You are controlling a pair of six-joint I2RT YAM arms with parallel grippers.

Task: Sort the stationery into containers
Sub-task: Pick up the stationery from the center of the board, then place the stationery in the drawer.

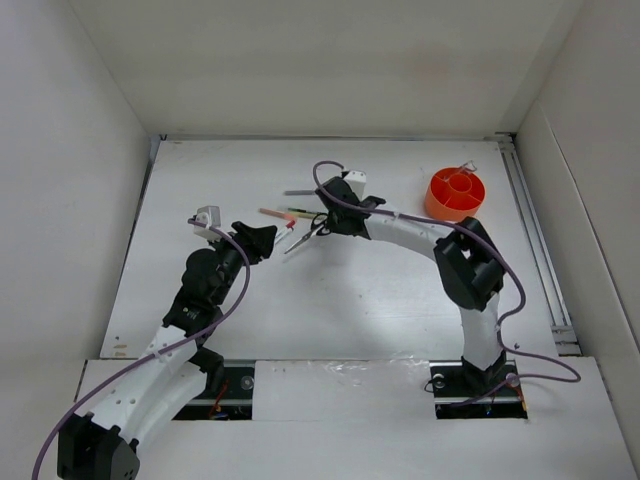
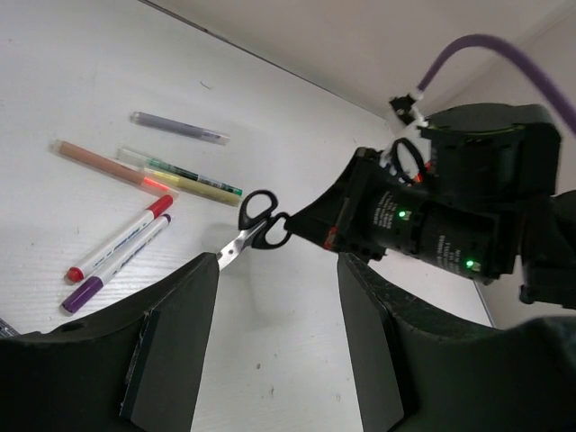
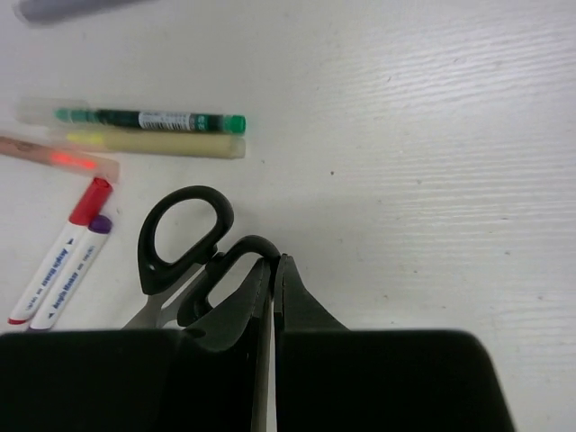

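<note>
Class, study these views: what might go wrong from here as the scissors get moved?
The right gripper seems shut on just one scissors handle rim; lifted, they may slip or swing. The blade tip points at the open left gripper nearby, so a swing might strike it.

Black-handled scissors [image 3: 180, 236] are held above the table, blades together. Just beyond their handles rest a green pen [image 3: 148, 119], a yellow highlighter [image 3: 153, 144] and a peach pen [image 3: 54, 155], with a grey stick [image 1: 298, 191] farther off. A red-capped marker [image 3: 52, 261] and a purple-capped marker [image 3: 70, 268] lie side by side to their left. The orange organiser [image 1: 438, 207] stands upright well to their right.
</note>
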